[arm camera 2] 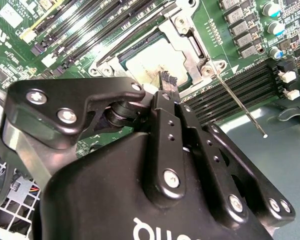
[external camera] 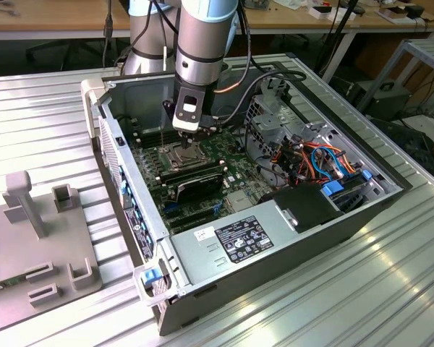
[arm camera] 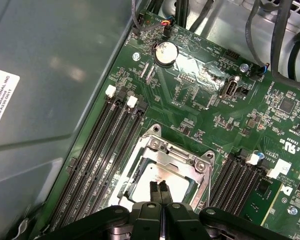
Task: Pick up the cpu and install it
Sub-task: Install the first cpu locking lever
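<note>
Gripper (arm camera: pixel 161 186): fingertips pressed together, holding nothing, poised just above the CPU.
CPU (arm camera: pixel 160 176): directly under the gripper, seated in the socket frame (arm camera: pixel 187 152).
Memory slots (arm camera: pixel 97 150): flanking the socket on both sides.
Computer case (external camera: pixel 315 235): surrounds the gripper, resting on the desk (external camera: pixel 390 289).

The exterior view looks down obliquely at the open computer case (external camera: pixel 275 238) from some way off. Both wrist views look closely down onto the motherboard (arm camera: pixel 200 95), sharing its CPU socket (arm camera 2: pixel 157 62).

silver arm (external camera: pixel 201 43), black screw-studded pincer (arm camera 2: pixel 166 82)
</note>
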You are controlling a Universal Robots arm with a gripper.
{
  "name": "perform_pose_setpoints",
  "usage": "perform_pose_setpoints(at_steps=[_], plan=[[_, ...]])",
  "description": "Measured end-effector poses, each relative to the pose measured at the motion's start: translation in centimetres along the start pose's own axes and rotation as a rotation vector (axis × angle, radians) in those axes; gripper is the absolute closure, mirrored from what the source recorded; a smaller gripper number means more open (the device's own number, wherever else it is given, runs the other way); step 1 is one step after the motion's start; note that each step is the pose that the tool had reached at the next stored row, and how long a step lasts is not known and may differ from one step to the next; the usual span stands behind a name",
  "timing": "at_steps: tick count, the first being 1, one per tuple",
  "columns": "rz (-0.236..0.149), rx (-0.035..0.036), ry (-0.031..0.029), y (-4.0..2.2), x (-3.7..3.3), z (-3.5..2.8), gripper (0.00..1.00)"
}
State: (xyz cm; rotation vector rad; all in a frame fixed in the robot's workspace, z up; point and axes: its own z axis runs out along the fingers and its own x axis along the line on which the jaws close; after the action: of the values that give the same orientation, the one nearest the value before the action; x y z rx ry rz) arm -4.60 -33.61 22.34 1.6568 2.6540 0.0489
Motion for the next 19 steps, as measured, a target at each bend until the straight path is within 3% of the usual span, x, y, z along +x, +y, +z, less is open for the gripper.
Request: perform_pose_setpoints(at_steps=[13,19], plan=[[-0.024,0.0001,0.0008,0.0,0.0,0.0,0.89],[-0.101,0.0007,0.0033,0.0,0.0,0.0,0.89]])
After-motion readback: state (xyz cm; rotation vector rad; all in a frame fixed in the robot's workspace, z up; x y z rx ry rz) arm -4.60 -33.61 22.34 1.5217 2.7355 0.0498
